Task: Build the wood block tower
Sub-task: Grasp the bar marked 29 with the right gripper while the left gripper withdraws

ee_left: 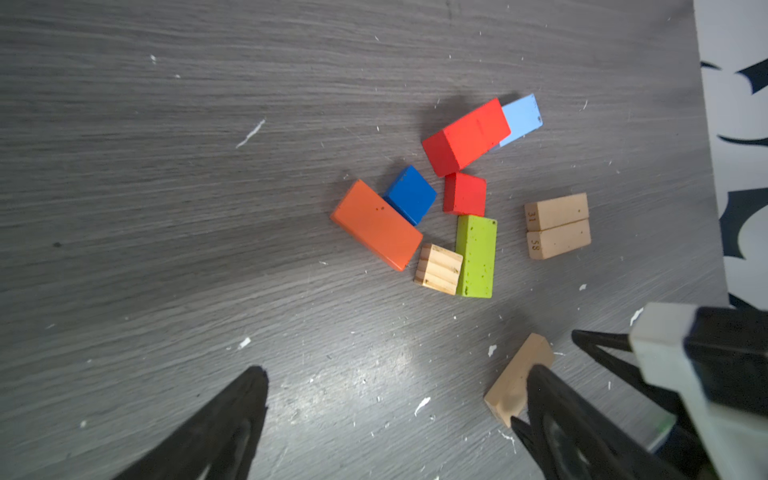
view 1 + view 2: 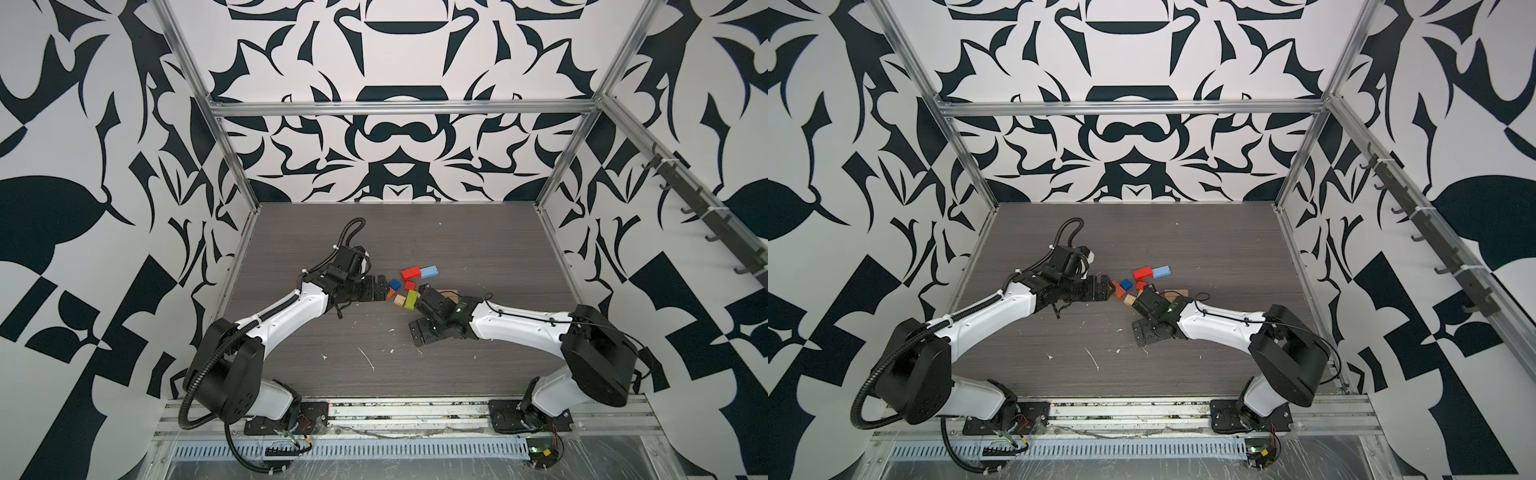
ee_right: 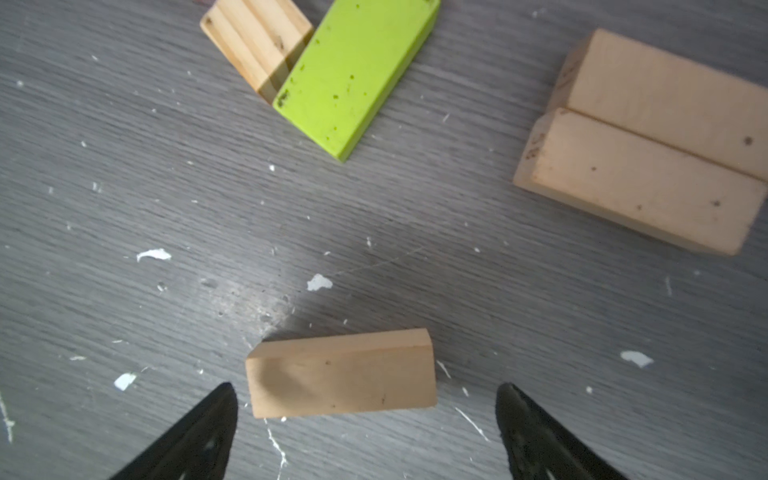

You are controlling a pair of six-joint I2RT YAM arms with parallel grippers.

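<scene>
Lying between spread jaws of the right hand point(image 3: 366, 390), one tan bar point(image 3: 340, 374)

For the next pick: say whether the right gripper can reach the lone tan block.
Probably yes: the right gripper is open, the lone tan block lies just ahead of its fingertips, uncrowded.

tan pair point(image 3: 648, 166) cut off at the edge.

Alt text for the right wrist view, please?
The open right pincer frames a lone tan bar lying flat on the grey table. Beyond it lie a lime green bar against a ribbed tan cube, and two tan bars side by side.
</scene>
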